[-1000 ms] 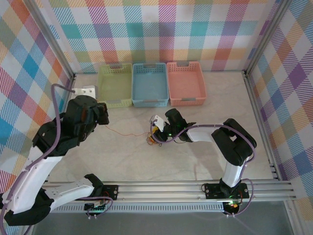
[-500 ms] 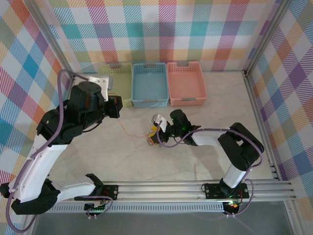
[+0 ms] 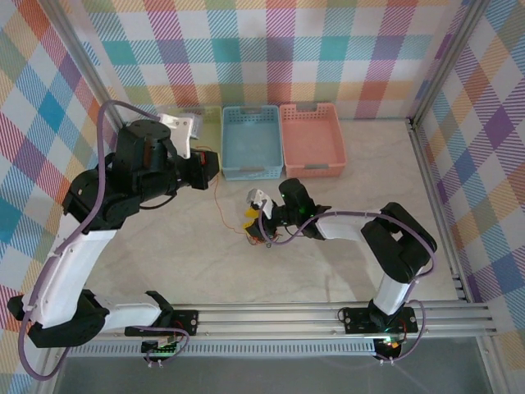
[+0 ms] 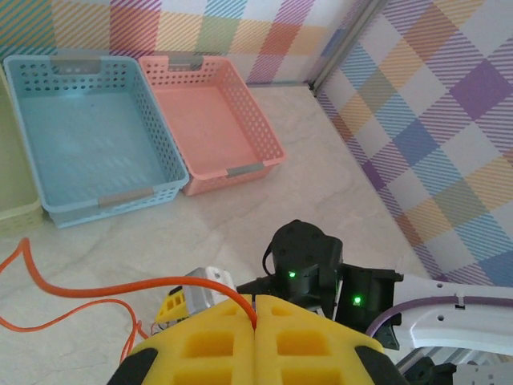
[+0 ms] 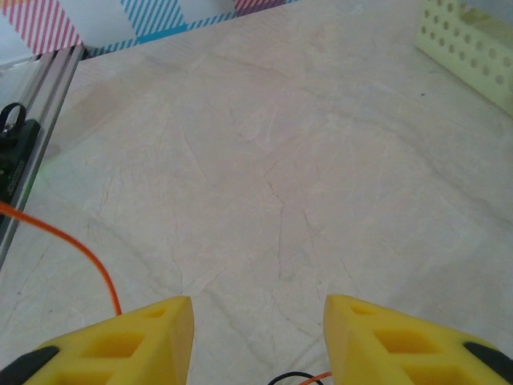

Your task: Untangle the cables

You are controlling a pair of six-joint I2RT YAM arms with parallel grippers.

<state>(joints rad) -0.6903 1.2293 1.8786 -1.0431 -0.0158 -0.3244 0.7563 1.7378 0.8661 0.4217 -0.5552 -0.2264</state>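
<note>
Now we watch the left fingers (image 4: 276, 337), clenched on the orange cable (image 4: 96, 287), draw it up-frame from the tangle (image 3: 258, 234), beside which the right fingers (image 5: 120, 341) have just spread open.

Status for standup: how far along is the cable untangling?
Early. Done: nothing yet; the blue basket and pink basket hold no cable. In hand: the left hand is shut on the orange cable, stretched from the knot. The right hand stands open beside that knot. Left: the knot is not undone; every cable needs separating.
</note>
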